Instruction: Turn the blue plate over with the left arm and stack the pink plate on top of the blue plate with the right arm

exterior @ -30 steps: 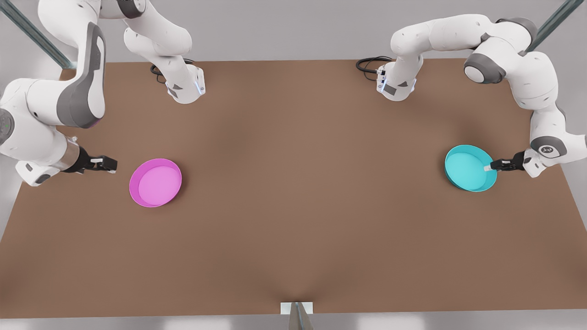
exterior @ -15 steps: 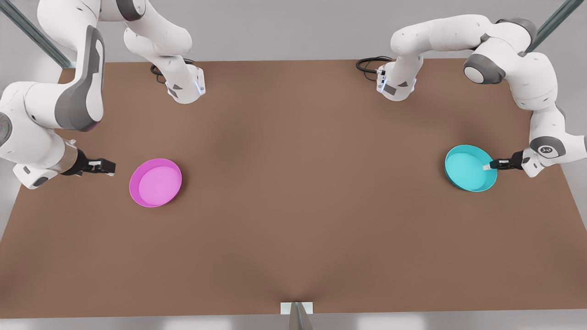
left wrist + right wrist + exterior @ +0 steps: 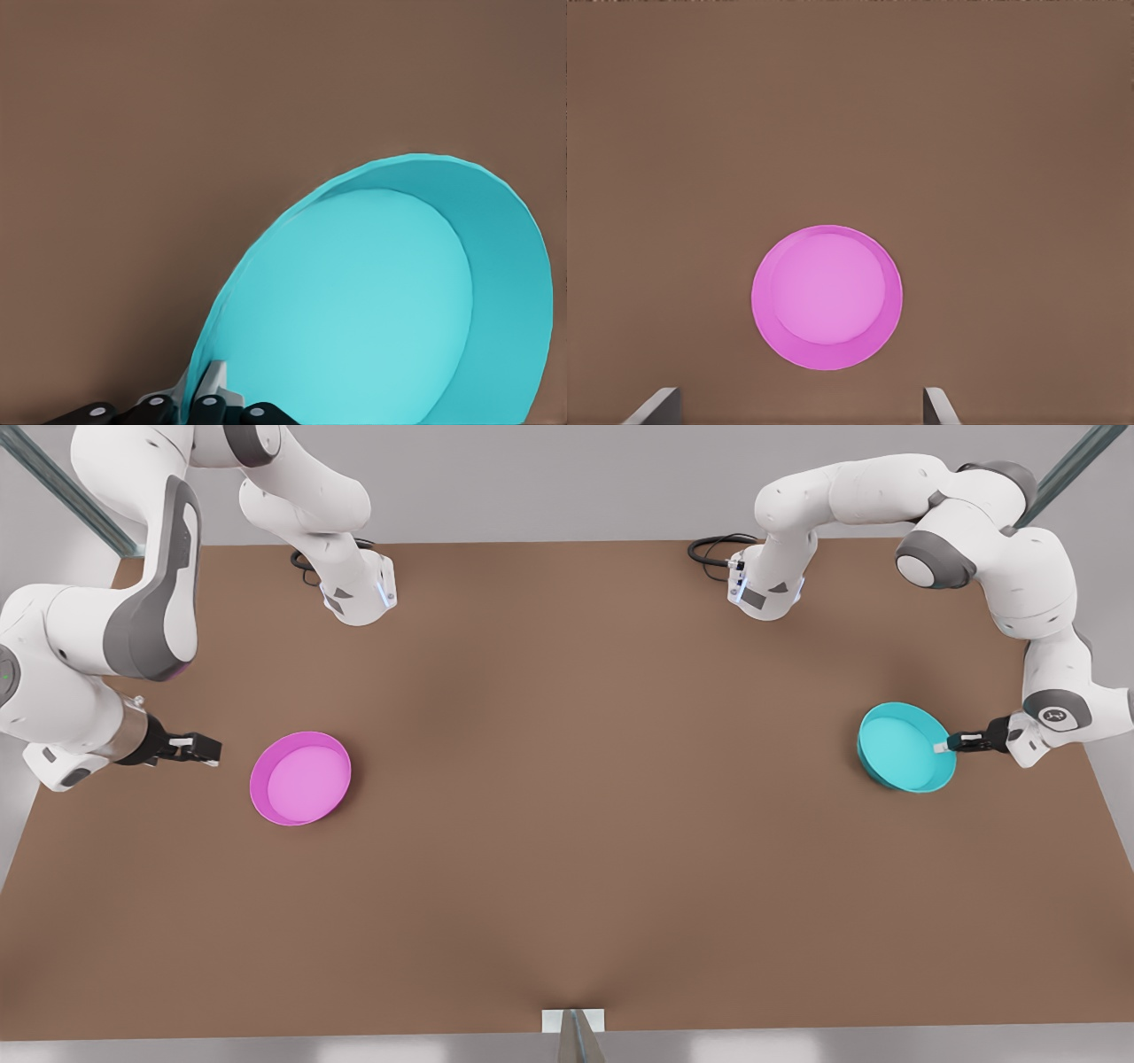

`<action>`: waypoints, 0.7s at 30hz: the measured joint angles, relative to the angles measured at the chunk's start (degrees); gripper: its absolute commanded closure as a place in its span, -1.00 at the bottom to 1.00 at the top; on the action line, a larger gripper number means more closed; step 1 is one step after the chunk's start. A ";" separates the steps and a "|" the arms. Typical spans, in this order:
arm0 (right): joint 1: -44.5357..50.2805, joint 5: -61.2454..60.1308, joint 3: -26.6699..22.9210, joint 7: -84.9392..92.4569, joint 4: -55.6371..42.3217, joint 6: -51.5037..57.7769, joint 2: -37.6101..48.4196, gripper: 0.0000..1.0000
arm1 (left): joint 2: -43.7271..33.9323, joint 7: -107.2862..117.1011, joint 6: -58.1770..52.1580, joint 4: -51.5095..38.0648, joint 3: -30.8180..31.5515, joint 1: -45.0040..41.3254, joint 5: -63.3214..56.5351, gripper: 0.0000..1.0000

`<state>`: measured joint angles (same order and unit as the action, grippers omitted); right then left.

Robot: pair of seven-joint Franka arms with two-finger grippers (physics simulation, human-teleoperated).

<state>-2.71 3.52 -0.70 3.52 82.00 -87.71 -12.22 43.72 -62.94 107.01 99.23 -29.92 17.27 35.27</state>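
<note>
The blue plate is at the front view's right, hollow side up, with one edge raised a little off the brown table. My left gripper is shut on its rim on the side nearest the table's right edge. In the left wrist view the blue plate stands tilted, its rim pinched in my left gripper. The pink plate lies flat, hollow side up, at the front view's left. My right gripper hovers just left of it, open and apart from it. The right wrist view has the pink plate ahead of my right gripper, whose fingers are spread wide.
Both arm bases stand at the table's back edge, with black cables beside them. A small white bracket sits at the middle of the front edge. The blue plate lies close to the table's right edge.
The blue plate has tipped up slightly at the gripped rim and shifted a little toward the table's middle. My right gripper has drifted slightly back from the pink plate.
</note>
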 measured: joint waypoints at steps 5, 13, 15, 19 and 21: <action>-0.05 0.00 0.05 0.00 0.00 0.00 0.00 -1.00 | -1.08 1.05 -3.41 -0.26 -0.14 -0.43 -0.69 0.57; -0.01 0.00 0.09 0.00 0.00 0.10 0.09 -1.00 | -3.22 9.09 -11.31 -4.80 0.30 -5.50 -0.75 0.57; -0.01 0.00 0.09 0.00 0.00 0.09 0.04 -1.00 | -3.21 11.74 -13.70 -7.46 0.30 -7.31 -0.75 0.57; -0.01 0.00 0.09 0.00 0.00 0.00 0.00 -1.00 | -3.56 16.56 -18.20 -11.17 0.30 -12.79 -0.79 0.57; -0.01 0.00 0.09 0.00 0.00 0.00 0.00 -1.00 | -3.55 16.97 -19.94 -12.08 0.23 -14.86 -0.80 0.57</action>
<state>-2.72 3.52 -0.61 3.52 82.00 -87.71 -12.22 40.18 -45.97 87.08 87.15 -29.69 2.41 34.47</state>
